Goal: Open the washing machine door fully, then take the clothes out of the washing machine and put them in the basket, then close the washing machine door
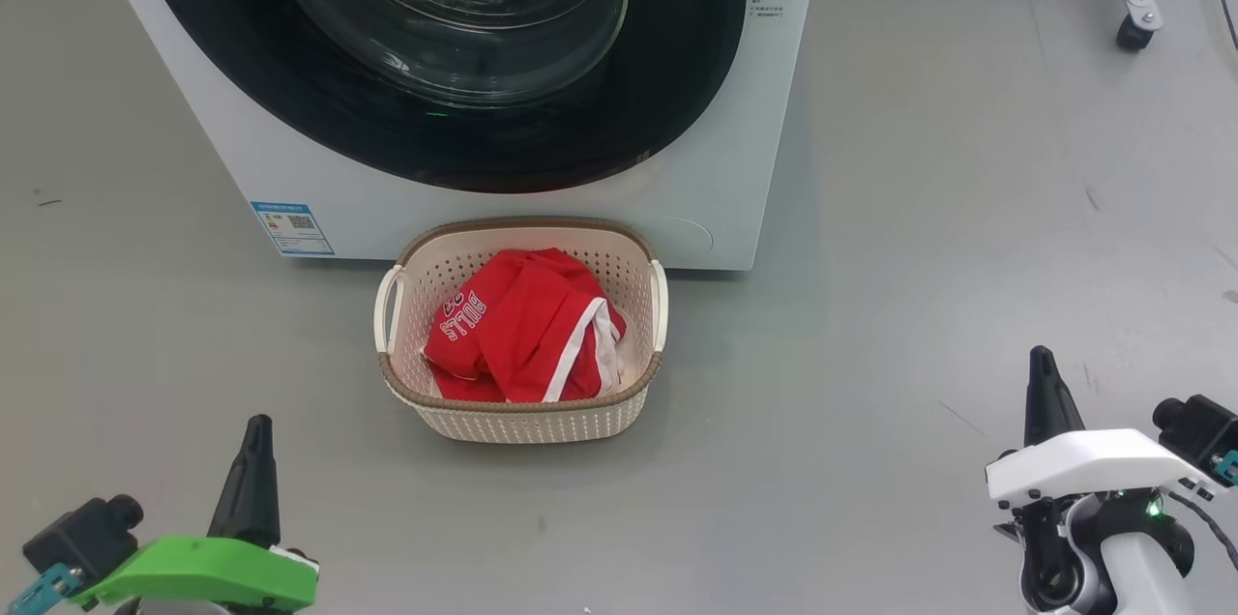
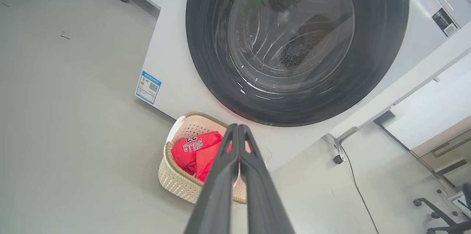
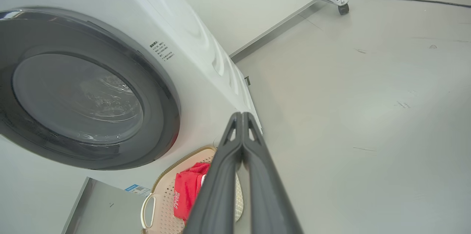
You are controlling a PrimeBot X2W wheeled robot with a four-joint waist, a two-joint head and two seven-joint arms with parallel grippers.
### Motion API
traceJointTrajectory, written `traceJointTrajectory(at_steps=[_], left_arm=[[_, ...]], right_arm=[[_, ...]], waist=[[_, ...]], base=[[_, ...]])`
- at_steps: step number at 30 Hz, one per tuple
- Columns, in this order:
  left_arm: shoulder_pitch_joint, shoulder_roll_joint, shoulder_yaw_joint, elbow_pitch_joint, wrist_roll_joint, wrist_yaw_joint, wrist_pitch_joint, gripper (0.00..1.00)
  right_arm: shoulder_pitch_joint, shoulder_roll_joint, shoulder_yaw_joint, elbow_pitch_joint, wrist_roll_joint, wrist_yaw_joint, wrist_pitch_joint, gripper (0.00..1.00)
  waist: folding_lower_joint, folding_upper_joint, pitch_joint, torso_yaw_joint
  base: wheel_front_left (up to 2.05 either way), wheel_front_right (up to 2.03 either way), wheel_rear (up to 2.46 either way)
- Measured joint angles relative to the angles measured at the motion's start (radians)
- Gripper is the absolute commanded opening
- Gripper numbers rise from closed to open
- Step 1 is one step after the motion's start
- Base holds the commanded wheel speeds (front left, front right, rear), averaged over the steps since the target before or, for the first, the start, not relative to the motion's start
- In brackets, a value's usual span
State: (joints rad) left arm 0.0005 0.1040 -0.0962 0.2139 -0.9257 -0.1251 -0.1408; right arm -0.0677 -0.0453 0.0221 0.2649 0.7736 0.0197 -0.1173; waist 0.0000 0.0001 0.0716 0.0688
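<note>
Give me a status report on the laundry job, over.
Left gripper and right gripper shut, empty, low and back. Washing machine door closed; clothes in the basket before the washing machine. Nothing seen in the way.

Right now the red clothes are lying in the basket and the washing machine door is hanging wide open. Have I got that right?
Not quite: the washing machine door is shut, lying flush against the front of the washing machine, as the right wrist view shows. The rest holds: the red clothes are lying in the basket.
</note>
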Motion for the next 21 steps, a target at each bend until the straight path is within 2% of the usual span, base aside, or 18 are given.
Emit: traceJointTrajectory(at_steps=[21], left_arm=[[-0.004, -0.003, 0.035, 0.015, -0.245, 0.000, 0.068, 0.00]], right_arm=[[-0.001, 0.002, -0.052, 0.002, 0.278, 0.032, 0.078, 0.00]], waist=[[0.0000, 0.0000, -0.023, -0.023]], base=[[0.00, 0.00, 0.00]])
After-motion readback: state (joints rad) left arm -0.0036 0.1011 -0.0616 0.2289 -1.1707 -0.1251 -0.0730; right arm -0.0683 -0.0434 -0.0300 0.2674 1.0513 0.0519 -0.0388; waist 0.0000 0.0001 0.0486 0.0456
